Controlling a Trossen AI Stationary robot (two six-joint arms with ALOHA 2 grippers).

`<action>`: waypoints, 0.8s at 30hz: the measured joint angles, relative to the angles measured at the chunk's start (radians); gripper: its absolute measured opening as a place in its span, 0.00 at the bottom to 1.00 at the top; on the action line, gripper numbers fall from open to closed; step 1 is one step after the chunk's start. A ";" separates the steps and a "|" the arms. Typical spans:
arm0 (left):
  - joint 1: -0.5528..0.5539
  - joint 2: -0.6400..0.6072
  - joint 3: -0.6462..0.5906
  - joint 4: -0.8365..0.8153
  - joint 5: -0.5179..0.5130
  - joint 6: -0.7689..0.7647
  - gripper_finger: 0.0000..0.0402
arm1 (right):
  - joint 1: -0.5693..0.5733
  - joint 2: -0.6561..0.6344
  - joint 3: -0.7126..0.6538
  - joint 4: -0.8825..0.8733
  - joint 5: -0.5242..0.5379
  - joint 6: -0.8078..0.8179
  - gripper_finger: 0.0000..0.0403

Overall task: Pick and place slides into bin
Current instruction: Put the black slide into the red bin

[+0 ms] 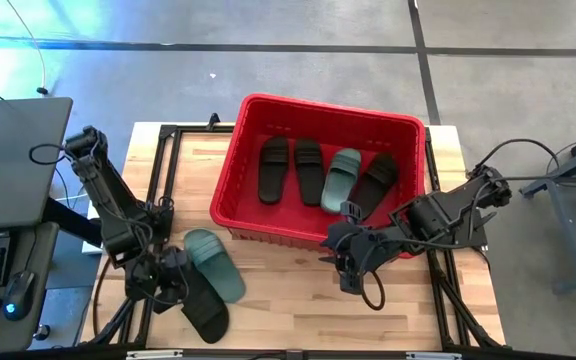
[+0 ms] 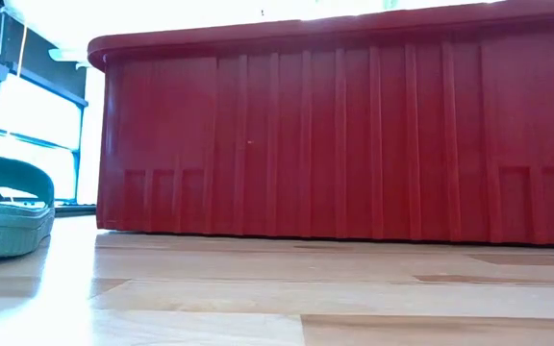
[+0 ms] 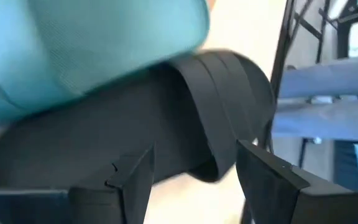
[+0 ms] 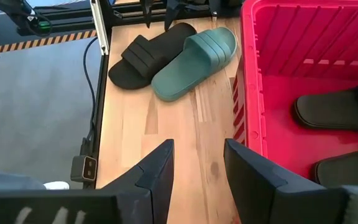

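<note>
Slides left outside the bin: one black slide and one teal slide, touching, off the bin's near-left corner, long axes slanting from back-left to front-right. Left end effector sits right at the black one's strap, fingers parted around it. Right end effector waits open by the bin's front wall. Four slides already inside.

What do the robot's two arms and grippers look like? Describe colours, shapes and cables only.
Both arms are dark, jointed and chunky, with black cables looping along them. The left gripper and right gripper each have two flat, angular matte-black fingers with squared edges; no markings are visible.
</note>
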 joint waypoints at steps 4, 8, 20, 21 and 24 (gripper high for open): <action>0.000 0.000 -0.053 0.155 0.009 0.000 0.51 | 0.000 0.000 0.000 0.000 -0.001 0.002 0.32; 0.000 0.016 -0.115 0.290 0.007 -0.009 0.51 | 0.000 0.000 0.000 0.000 -0.001 0.016 0.32; 0.000 0.161 -0.138 0.454 0.014 -0.034 0.51 | 0.000 0.000 0.000 0.001 -0.003 0.042 0.32; 0.000 0.180 -0.138 0.464 0.014 -0.035 0.51 | 0.000 0.000 0.000 0.000 -0.003 0.042 0.32; 0.000 0.244 -0.137 0.505 0.002 -0.038 0.51 | 0.000 0.000 0.000 0.001 0.002 0.042 0.32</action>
